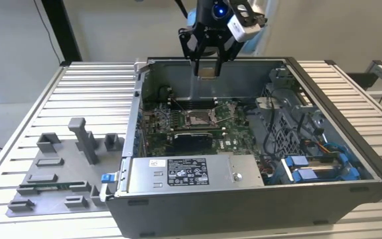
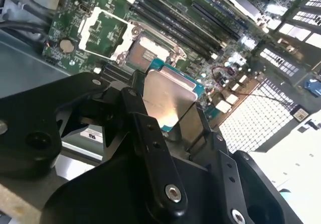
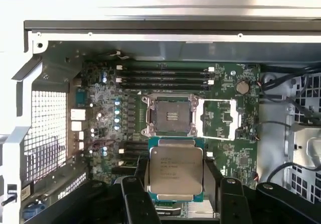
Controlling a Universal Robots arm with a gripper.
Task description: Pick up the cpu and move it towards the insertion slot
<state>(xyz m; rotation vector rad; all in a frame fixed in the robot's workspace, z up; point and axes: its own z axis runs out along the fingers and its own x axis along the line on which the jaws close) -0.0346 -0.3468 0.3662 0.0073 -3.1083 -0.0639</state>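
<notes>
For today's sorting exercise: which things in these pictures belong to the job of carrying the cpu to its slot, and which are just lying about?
Belonging to the job:
- the cpu, held in the gripper above the open computer case
- the insertion slot, open on the motherboard

Just lying about:
- the grey fixture tray on the table, at the exterior view's left
- the memory stick lying in it
- the power supply

In the exterior view, the computer case (image 1: 257,199) sits on the tabletop (image 1: 91,94), a fixture plate (image 1: 58,189) at its 9 o'clock. The pincer (image 1: 207,64) holds the cpu (image 1: 206,72) above the insertion slot (image 1: 198,118), toward 12 o'clock.
</notes>
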